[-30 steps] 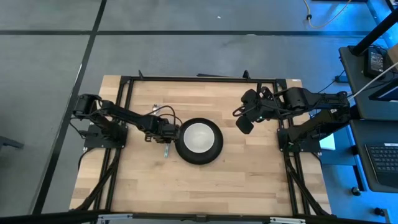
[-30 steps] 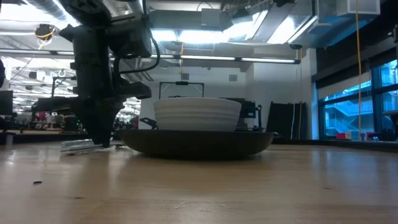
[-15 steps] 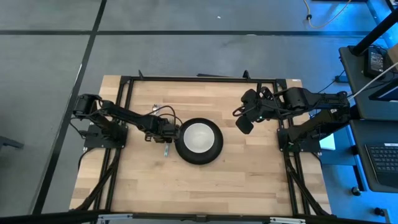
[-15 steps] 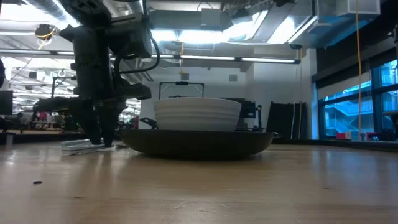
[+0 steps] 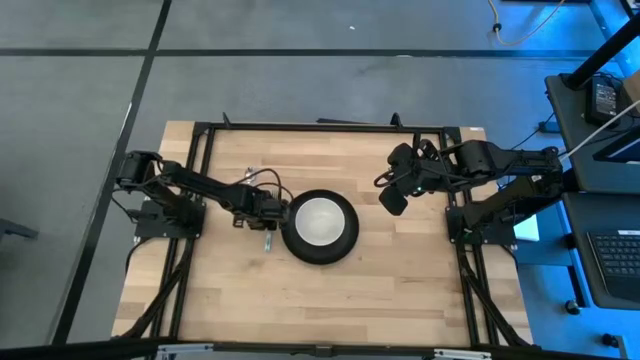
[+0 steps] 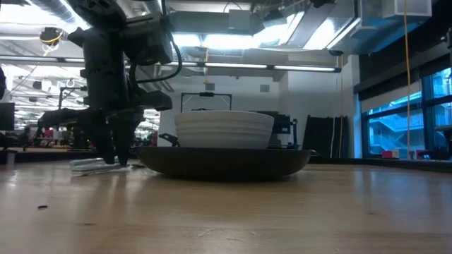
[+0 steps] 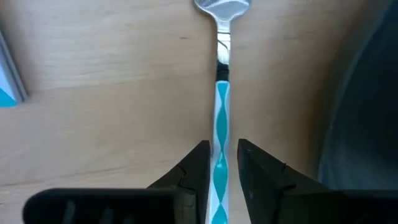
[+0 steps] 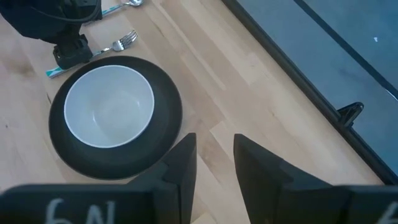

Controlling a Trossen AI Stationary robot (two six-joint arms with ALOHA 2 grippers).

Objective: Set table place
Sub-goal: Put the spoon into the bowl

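A white bowl (image 5: 318,220) sits in a matte black round plate (image 5: 346,244) at the table's middle. A fork with a pale blue handle (image 7: 222,134) lies flat on the wood just left of the plate. My left gripper (image 7: 223,163) points down over it, slightly open, with one finger on each side of the handle and a thin gap on both sides. A second blue-handled utensil (image 7: 9,79) lies farther left and also shows in the right wrist view (image 8: 122,5). My right gripper (image 8: 214,163) hovers open and empty above the table's far right part.
The table's black metal frame (image 5: 320,127) runs along its edges. Bare wood (image 5: 330,300) lies between the plate and the near edge, and more (image 5: 410,250) to the plate's right. The room with desks and windows shows beyond the far edge.
In the low view my left gripper's fingers have parted a little over the fork, which lies still on the table. Plate, bowl and right arm have kept still.
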